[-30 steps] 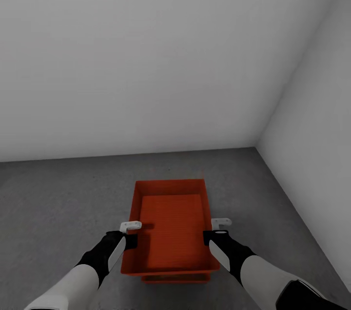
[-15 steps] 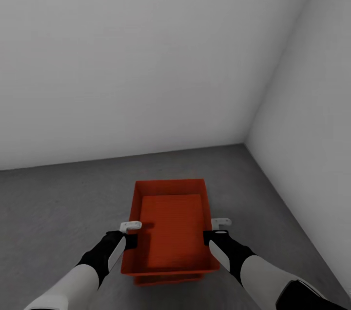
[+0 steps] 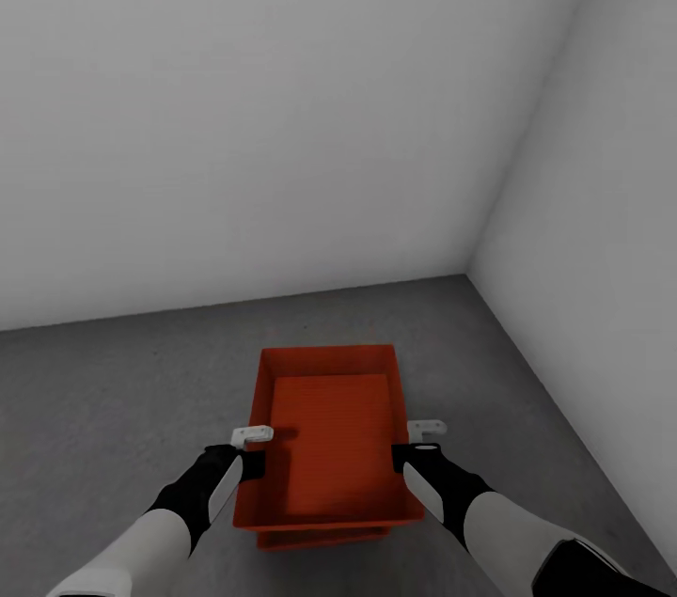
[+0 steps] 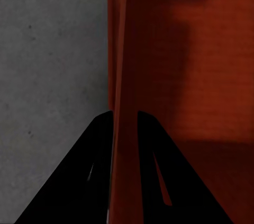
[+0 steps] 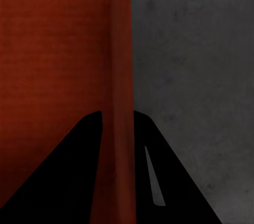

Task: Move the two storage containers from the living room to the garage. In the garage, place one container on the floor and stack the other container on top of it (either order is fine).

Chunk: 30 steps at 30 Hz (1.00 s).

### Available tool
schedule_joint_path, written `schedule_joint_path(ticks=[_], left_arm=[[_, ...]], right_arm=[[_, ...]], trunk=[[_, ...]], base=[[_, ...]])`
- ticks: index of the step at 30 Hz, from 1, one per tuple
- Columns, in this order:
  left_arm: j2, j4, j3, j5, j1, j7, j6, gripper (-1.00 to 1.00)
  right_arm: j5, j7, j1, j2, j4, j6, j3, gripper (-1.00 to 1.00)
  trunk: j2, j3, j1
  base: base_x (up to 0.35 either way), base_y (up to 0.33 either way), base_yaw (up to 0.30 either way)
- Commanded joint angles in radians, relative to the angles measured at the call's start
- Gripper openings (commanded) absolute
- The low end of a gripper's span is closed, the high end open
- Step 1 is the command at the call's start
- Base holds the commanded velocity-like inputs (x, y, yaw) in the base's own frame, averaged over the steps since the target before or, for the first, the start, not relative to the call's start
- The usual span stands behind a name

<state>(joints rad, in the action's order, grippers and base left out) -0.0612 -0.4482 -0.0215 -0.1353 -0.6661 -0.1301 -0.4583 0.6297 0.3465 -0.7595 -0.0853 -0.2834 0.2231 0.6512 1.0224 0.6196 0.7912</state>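
An orange-red storage container (image 3: 329, 432) hangs in front of me over the dark grey garage floor (image 3: 113, 409). My left gripper (image 3: 252, 465) is shut on its left wall and my right gripper (image 3: 402, 458) is shut on its right wall. In the left wrist view the black fingers (image 4: 90, 181) straddle the thin wall of the container (image 4: 180, 75); the right wrist view shows the same, with the right gripper (image 5: 117, 123) pinching the container's wall (image 5: 120, 49). The second container (image 3: 320, 538) lies directly underneath, with just its near edge peeking out. Whether the two touch, I cannot tell.
A plain grey-white wall (image 3: 282, 108) closes the room ahead and a second wall (image 3: 611, 249) runs along the right, meeting in a corner beyond the containers. Bare concrete stretches to the left of the containers and between them and the walls.
The whole picture has slid slightly left, so the view has turned right. The held container keeps its place between the grippers; the lower container's edge now shows a little further left.
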Motion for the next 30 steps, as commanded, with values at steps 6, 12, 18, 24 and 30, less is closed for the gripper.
schedule_joint_path(ticks=[6,12,18,24,30], left_arm=[[0.001,-0.001,0.018,0.019,0.000,-0.013,-0.008,-1.00],[0.001,-0.001,0.018,0.019,0.000,-0.013,-0.008,-1.00],[0.001,-0.001,0.018,0.019,0.000,-0.013,-0.008,-1.00],[0.001,-0.001,0.017,0.019,0.000,-0.013,-0.008,-1.00],[0.001,-0.001,0.017,0.019,0.000,-0.013,-0.008,-1.00]], right_arm=[[-0.029,0.058,-0.001,0.016,-0.003,-0.024,-0.030,-1.00],[-0.029,0.057,-0.001,0.016,-0.003,-0.024,-0.030,-1.00],[-0.029,0.057,-0.001,0.016,-0.003,-0.024,-0.030,-1.00],[-0.029,0.057,-0.001,0.016,-0.003,-0.024,-0.030,-1.00],[-0.029,0.057,-0.001,0.016,-0.003,-0.024,-0.030,-1.00]], trunk=[[0.001,0.010,0.000],[0.001,0.019,0.000],[0.001,0.029,0.000],[0.001,0.038,0.000],[0.001,0.048,0.000]], base=[[0.000,0.000,0.000],[0.000,0.000,0.000],[0.000,0.000,0.000],[0.000,0.000,0.000],[0.000,0.000,0.000]])
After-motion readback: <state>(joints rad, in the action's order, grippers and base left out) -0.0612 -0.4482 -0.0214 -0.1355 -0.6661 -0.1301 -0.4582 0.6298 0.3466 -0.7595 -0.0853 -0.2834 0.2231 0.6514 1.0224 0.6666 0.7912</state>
